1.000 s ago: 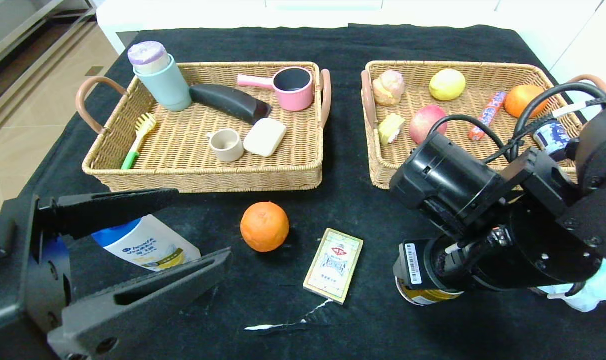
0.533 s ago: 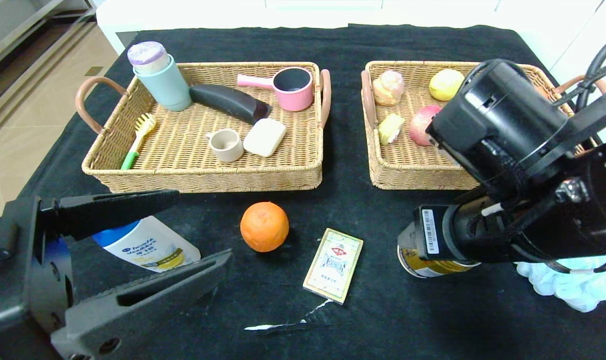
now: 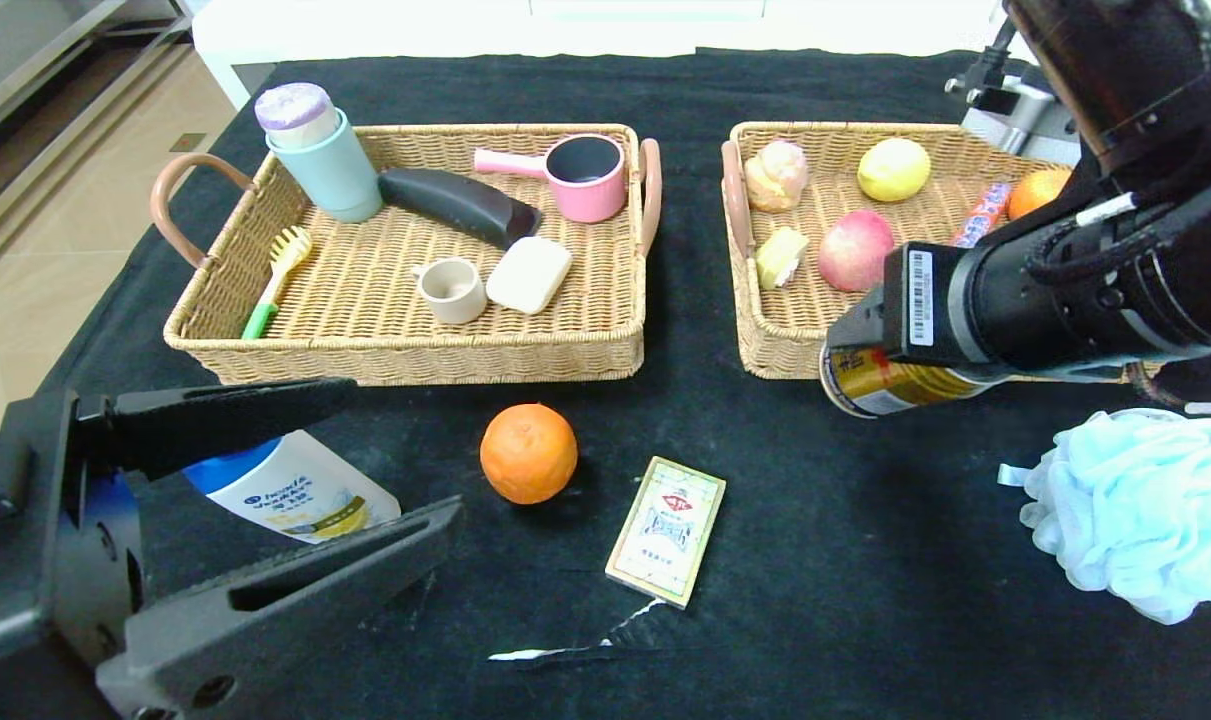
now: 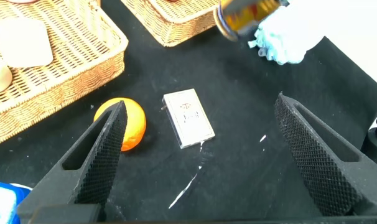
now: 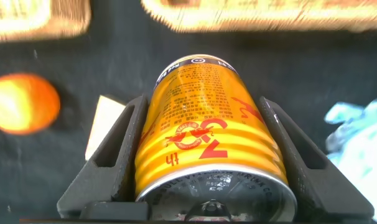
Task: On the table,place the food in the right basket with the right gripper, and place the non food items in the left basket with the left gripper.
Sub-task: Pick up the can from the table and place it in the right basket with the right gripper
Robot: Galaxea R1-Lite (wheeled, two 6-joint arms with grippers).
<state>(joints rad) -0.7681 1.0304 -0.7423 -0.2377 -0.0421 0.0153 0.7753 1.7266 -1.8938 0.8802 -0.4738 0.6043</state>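
My right gripper [image 3: 858, 352] is shut on the gold drink can [image 3: 880, 385], held on its side above the table [image 3: 815, 600] just in front of the right basket [image 3: 765, 345]; the right wrist view shows the can [image 5: 204, 130] clamped between both fingers. An apple [image 3: 855, 250] and an orange [image 3: 1035, 190] lie in that basket. A second orange [image 3: 528, 452], the card box [image 3: 667, 530], the shampoo bottle [image 3: 290, 490] and the bath pouf [image 3: 1135, 510] lie on the table. My left gripper [image 3: 402, 450] hangs open and empty over the bottle, in front of the left basket [image 3: 405, 360].
The left basket holds a mint cup [image 3: 330, 165], a black case [image 3: 460, 205], a pink pot [image 3: 585, 175], a cream cup [image 3: 452, 290], a soap bar [image 3: 528, 275] and a brush [image 3: 277, 280]. A lemon [image 3: 893, 168] and a bun [image 3: 777, 172] sit in the right basket. A white tear [image 3: 565, 650] marks the cloth.
My right gripper has lifted the can off the table and carried it away from me to the right basket's near edge, uncovering the pouf. The left arm has not moved.
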